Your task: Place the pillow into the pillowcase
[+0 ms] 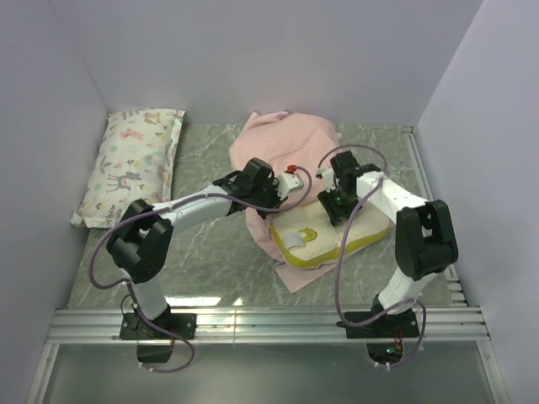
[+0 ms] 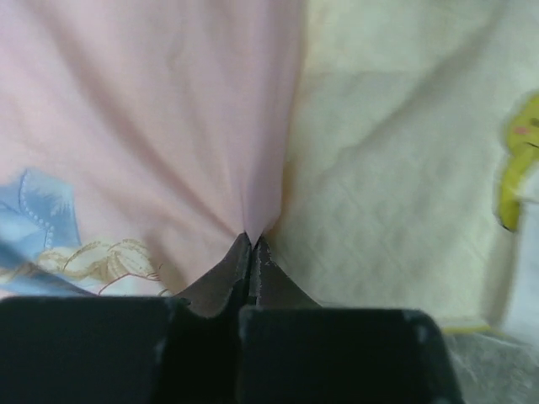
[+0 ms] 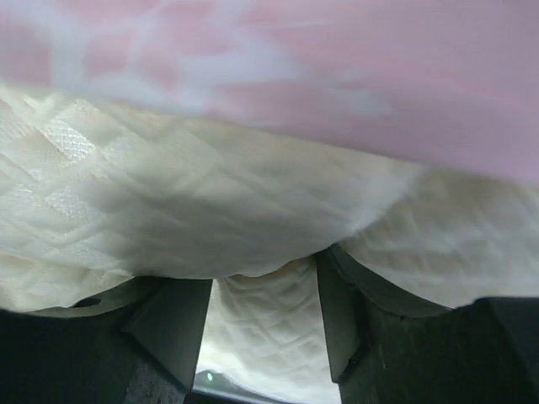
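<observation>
The cream quilted pillow (image 1: 330, 236) with a yellow side band lies right of centre, its far end under the pale pink pillowcase (image 1: 286, 143). My left gripper (image 1: 280, 190) sits at the pillowcase's edge beside the pillow. In the left wrist view it (image 2: 253, 239) is shut on a pinch of the pink pillowcase (image 2: 152, 109), with the pillow (image 2: 396, 168) just to the right. My right gripper (image 1: 333, 207) is at the pillow's far edge. In the right wrist view it (image 3: 265, 269) is part open around a wrinkled bulge of the pillow (image 3: 210, 210), beneath the pillowcase (image 3: 337, 67).
A smaller white pillow (image 1: 130, 164) with animal and flower print lies along the left wall. Lavender walls enclose the marble-patterned table (image 1: 210, 248) on three sides. An aluminium rail (image 1: 269, 324) runs along the near edge by the arm bases.
</observation>
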Action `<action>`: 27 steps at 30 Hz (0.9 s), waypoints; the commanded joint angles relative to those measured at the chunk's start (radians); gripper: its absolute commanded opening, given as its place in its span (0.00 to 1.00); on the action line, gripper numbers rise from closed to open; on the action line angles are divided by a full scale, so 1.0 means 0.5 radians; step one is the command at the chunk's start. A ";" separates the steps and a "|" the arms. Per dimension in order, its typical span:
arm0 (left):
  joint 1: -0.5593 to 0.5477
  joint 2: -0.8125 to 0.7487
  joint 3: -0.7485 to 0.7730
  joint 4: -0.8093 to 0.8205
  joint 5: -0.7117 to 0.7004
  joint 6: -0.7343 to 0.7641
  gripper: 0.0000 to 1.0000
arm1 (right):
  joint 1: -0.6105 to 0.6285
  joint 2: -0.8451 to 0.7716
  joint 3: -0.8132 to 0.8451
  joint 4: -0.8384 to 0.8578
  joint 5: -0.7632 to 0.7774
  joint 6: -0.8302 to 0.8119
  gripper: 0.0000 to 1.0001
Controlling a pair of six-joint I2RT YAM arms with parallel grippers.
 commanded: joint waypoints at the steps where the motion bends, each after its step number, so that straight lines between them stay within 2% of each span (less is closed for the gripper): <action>1: -0.007 -0.252 -0.065 -0.128 0.275 -0.148 0.00 | -0.011 0.109 0.300 0.449 -0.064 0.186 0.57; 3: -0.001 -0.310 -0.059 -0.156 0.328 -0.246 0.00 | -0.008 0.088 0.389 0.434 -0.181 0.275 0.57; 5: 0.005 -0.338 -0.062 -0.169 0.395 -0.399 0.00 | -0.026 -0.028 0.372 0.446 -0.377 0.373 0.61; 7: 0.008 -0.347 -0.077 -0.144 0.395 -0.573 0.00 | -0.109 -0.181 0.353 0.404 -0.466 0.515 0.75; 9: 0.017 -0.347 -0.075 -0.123 0.405 -0.745 0.00 | -0.295 -0.274 0.353 0.327 -0.577 0.631 0.80; 11: 0.017 -0.344 -0.071 -0.089 0.392 -0.829 0.00 | -0.449 -0.360 0.350 0.171 -0.696 0.708 0.91; 14: 0.017 -0.317 -0.041 -0.043 0.423 -0.890 0.00 | -0.713 -0.372 0.307 -0.090 -0.788 0.699 0.92; 18: 0.014 -0.219 0.076 -0.077 0.460 -0.921 0.00 | -0.836 -0.198 0.117 -0.360 -0.862 0.668 0.92; 22: 0.020 -0.182 0.116 -0.058 0.530 -0.976 0.00 | -0.852 -0.047 -0.095 -0.330 -1.144 0.662 0.93; 24: 0.020 -0.163 0.152 -0.055 0.573 -1.004 0.00 | -0.849 0.026 -0.110 -0.305 -1.358 0.662 0.95; 27: 0.020 -0.117 0.213 -0.031 0.671 -1.062 0.00 | -0.815 0.127 -0.095 -0.263 -1.515 0.681 0.95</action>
